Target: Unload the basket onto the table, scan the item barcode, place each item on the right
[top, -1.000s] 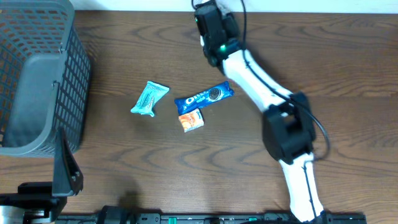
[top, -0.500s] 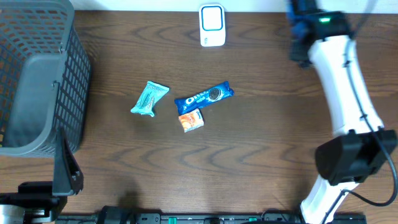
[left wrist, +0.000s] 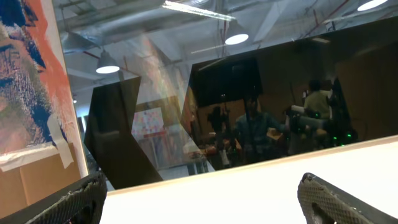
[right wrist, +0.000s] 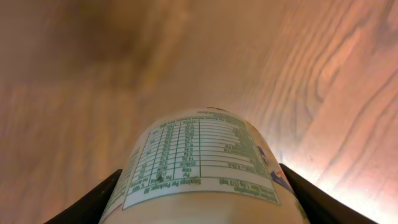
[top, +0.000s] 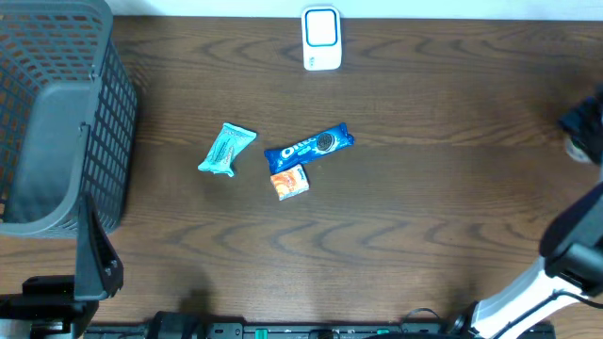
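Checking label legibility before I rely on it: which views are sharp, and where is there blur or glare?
Right wrist: the labelled container is fairly sharp; the table behind it is blurred, with glare at lower right. Overhead: evenly lit and sharp, only the right arm blurred at the edge. Left wrist: bright ceiling lamps, dim reflections.

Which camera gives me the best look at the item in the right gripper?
Right wrist: the labelled container sits close-up in the right gripper. Overhead shows only the right arm at its edge; left wrist, nothing.
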Controlling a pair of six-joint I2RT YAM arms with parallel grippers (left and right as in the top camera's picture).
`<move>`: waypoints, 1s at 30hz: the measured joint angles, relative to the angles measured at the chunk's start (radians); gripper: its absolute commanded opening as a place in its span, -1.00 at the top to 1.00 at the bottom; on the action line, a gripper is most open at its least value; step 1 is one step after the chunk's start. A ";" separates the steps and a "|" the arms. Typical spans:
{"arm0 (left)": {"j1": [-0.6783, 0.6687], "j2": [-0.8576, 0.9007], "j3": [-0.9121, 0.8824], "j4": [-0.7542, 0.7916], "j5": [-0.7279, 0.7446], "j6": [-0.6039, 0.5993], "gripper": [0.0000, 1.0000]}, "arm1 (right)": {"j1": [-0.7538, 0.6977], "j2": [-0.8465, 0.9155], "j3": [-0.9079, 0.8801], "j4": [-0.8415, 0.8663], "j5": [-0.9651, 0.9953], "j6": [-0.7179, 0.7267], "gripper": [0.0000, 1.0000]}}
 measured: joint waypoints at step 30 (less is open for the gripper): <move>0.000 0.000 0.000 0.001 0.000 0.000 -0.96 | -0.241 -0.070 0.221 -0.113 -0.360 -0.073 -0.98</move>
